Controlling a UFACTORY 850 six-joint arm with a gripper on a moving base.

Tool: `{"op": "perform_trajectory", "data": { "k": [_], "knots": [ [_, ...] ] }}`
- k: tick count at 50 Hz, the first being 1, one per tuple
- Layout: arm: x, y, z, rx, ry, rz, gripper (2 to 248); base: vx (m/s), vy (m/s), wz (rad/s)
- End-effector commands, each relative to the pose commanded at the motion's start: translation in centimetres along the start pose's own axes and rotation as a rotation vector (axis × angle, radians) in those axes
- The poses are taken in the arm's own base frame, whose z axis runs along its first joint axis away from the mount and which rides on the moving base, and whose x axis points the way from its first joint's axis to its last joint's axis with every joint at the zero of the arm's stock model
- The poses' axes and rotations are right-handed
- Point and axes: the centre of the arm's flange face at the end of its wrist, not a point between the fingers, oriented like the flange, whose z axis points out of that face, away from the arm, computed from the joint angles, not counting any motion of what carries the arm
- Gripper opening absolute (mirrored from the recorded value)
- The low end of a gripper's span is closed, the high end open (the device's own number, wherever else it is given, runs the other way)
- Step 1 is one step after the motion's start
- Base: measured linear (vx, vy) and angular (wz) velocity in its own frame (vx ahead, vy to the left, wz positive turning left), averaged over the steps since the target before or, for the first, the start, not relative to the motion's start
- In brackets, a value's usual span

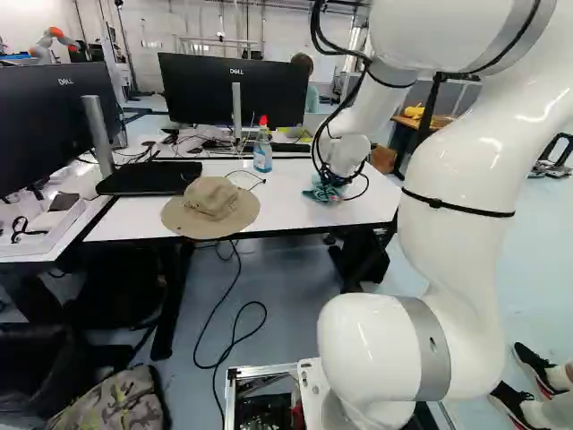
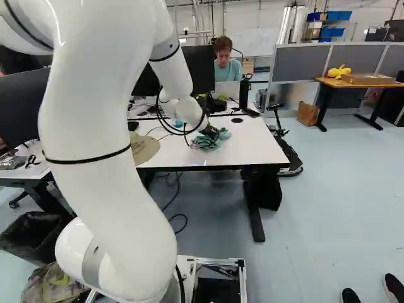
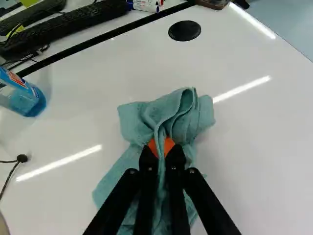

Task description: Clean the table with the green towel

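as the white arm (image 1: 466, 170) reaches over the table (image 2: 255, 144), its gripper (image 2: 211, 130) grasps the green towel (image 3: 171, 115).
the orange pads (image 3: 169, 145) pinch a fold from both sides, and the rest of the towel lies bunched on the table's right part; a spray bottle (image 1: 262, 152) stands to its left, a tan hat (image 1: 211, 204) lies near left, and a black disc (image 3: 185, 31) sits on the far side.

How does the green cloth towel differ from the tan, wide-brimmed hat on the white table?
The green cloth towel is bunched in loose folds, while the tan, wide-brimmed hat has a round, shaped crown. The black, two-fingered pincer is closed on the towel; nothing grips the hat. Both are soft-looking and rest on the white table.
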Motion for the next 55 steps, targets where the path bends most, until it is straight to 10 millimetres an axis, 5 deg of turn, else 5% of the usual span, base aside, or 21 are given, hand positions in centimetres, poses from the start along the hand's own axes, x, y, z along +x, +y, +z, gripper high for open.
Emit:
{"op": "perform_trajectory", "data": {
  "k": [30,55],
  "knots": [
    [2.6,-3.3,3.4,0.036,0.020,-0.031,33,0.000,0.000,0.000],
    [1.4,-7.2,2.8,0.085,0.010,-0.082,33,0.000,0.000,0.000]
  ]
}}
